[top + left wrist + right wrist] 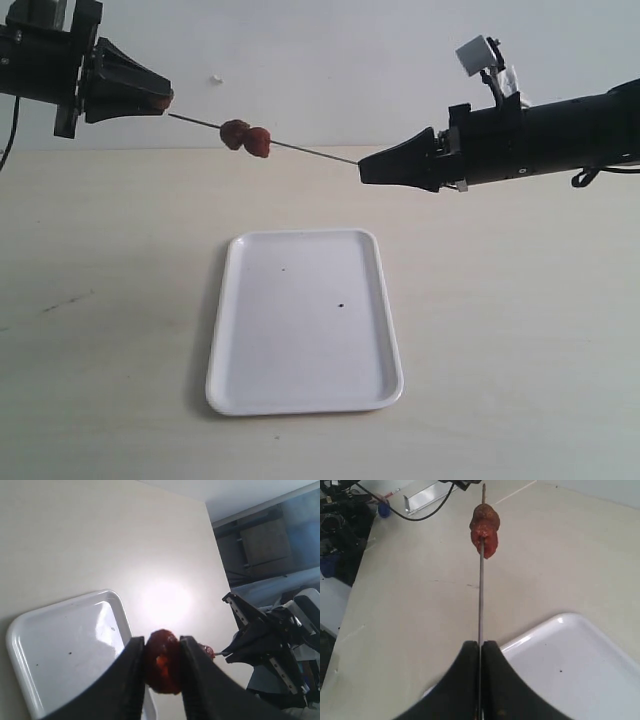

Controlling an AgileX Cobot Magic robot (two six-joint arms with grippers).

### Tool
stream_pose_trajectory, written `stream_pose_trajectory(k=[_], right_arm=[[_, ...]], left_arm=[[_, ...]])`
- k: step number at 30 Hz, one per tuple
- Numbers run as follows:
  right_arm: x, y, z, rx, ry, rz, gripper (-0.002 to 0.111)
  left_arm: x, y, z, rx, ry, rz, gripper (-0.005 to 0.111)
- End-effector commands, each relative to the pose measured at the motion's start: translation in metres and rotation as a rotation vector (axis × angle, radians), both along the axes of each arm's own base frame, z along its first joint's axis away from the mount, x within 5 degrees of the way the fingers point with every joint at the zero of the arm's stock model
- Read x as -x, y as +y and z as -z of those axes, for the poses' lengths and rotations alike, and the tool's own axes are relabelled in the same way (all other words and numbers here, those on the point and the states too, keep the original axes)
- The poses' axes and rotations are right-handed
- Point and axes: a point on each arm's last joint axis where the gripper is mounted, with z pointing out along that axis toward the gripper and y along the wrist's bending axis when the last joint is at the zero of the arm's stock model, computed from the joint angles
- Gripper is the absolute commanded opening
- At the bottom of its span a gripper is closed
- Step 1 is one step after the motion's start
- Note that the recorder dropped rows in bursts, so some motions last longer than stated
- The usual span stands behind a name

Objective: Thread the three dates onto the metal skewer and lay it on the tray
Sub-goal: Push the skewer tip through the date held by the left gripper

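The metal skewer (310, 151) hangs in the air above the table, sloping down to the right. My right gripper (365, 168) is shut on its right end, and the rod runs out from between the closed fingers (481, 600). Two dates (246, 137) sit side by side on the skewer, left of its middle (484, 529). My left gripper (165, 98) is shut on the third date (162, 662) at the skewer's far left tip. I cannot tell whether the tip has entered this date. The white tray (390, 350) lies on the table below, bare but for tiny specks.
The pale table (520, 320) stretches around the tray on all sides. In the right wrist view, cables and a blue object (384, 509) lie beyond the table's far edge. Both arms hover well above the table surface.
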Motion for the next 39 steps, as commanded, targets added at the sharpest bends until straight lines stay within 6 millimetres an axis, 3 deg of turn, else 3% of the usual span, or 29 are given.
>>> stream_pose_trajectory(k=[1, 11, 22, 33, 39], right_arm=[[-0.002, 0.002, -0.004, -0.021, -0.029, -0.001, 0.0], [-0.002, 0.0, -0.005, -0.021, -0.043, 0.003, 0.0], [-0.003, 0.0, -0.005, -0.024, -0.043, 0.008, 0.0], [-0.003, 0.0, -0.005, -0.029, -0.043, 0.012, 0.0], [-0.003, 0.0, -0.005, -0.027, -0.043, 0.011, 0.0]], left_arm=[[0.001, -0.001, -0.003, 0.014, -0.01, 0.0, 0.024], [-0.001, 0.014, -0.003, 0.012, -0.01, -0.034, 0.024], [0.0, 0.011, -0.003, 0.009, -0.01, -0.026, 0.024], [-0.005, 0.009, 0.014, 0.021, 0.026, -0.023, 0.024], [-0.007, 0.007, 0.01, 0.064, 0.019, -0.036, 0.024]])
